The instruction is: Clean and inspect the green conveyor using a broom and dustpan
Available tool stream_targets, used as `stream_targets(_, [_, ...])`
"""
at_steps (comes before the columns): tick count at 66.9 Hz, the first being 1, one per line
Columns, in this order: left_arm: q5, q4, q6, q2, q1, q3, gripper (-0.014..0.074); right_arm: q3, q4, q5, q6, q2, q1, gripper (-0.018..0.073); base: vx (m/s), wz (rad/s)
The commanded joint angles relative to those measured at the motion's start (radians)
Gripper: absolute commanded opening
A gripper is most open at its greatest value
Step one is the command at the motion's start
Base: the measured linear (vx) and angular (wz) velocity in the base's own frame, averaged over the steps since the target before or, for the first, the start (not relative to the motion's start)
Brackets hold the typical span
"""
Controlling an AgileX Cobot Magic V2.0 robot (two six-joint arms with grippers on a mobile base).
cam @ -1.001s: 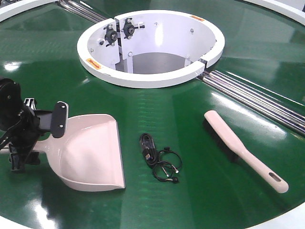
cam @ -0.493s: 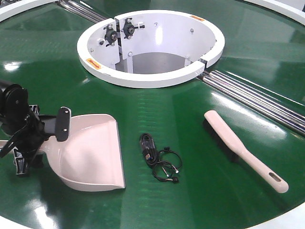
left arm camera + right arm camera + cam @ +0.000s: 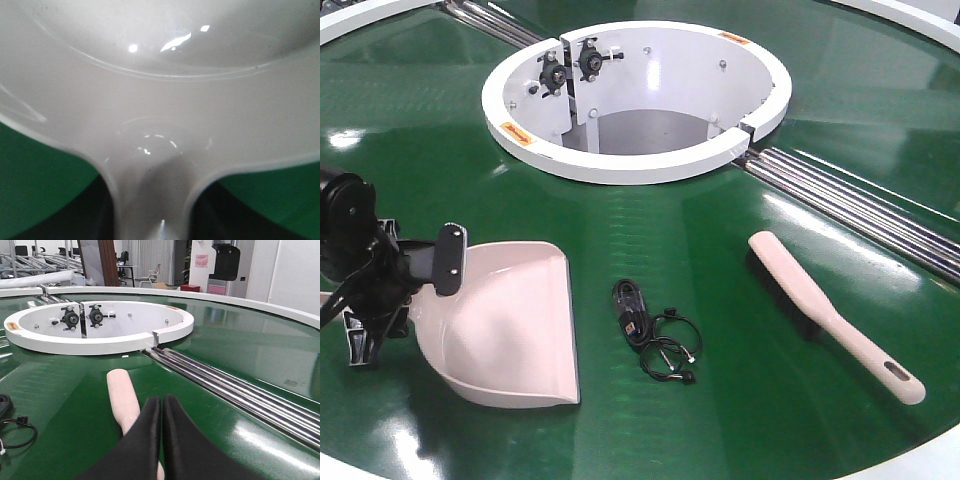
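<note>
The pale pink dustpan (image 3: 510, 325) lies on the green conveyor (image 3: 740, 420) at the front left, its lip facing right. My left gripper (image 3: 420, 290) is shut on the dustpan's handle at the pan's back edge. In the left wrist view the dustpan (image 3: 160, 75) fills the frame and its neck runs between the dark fingers (image 3: 95, 215) of the left gripper (image 3: 152, 212). The broom (image 3: 830, 315) lies flat at the front right, with nothing holding it. My right gripper (image 3: 162, 400) is shut and empty, held level well above the belt.
A tangle of black cables (image 3: 655, 330) lies on the belt between dustpan and broom. The white ring-shaped hub (image 3: 620, 165) stands behind them. Silver rails (image 3: 860, 205) run from the hub toward the right. The belt's white rim (image 3: 920, 465) curves along the front right.
The left gripper has shifted slightly at the dustpan's handle, and the dustpan has turned and slid a little toward the front. The broom and cables have not moved.
</note>
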Motion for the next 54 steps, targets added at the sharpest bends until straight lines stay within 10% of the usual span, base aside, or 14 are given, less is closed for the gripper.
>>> stream_targets(1, [-0.018, -0.004, -0.006, -0.056, -0.024, -0.039, -0.0007, 0.004, -0.001, -0.077, -0.001, -0.01, -0.004, -0.0008, 0.0, 0.0])
stream_targets(54, [0.12, 0.015, -0.05, 0.013, -0.096, -0.141, -0.0008, 0.004, -0.001, -0.077, -0.001, -0.01, -0.004, -0.0008, 0.0, 0.0])
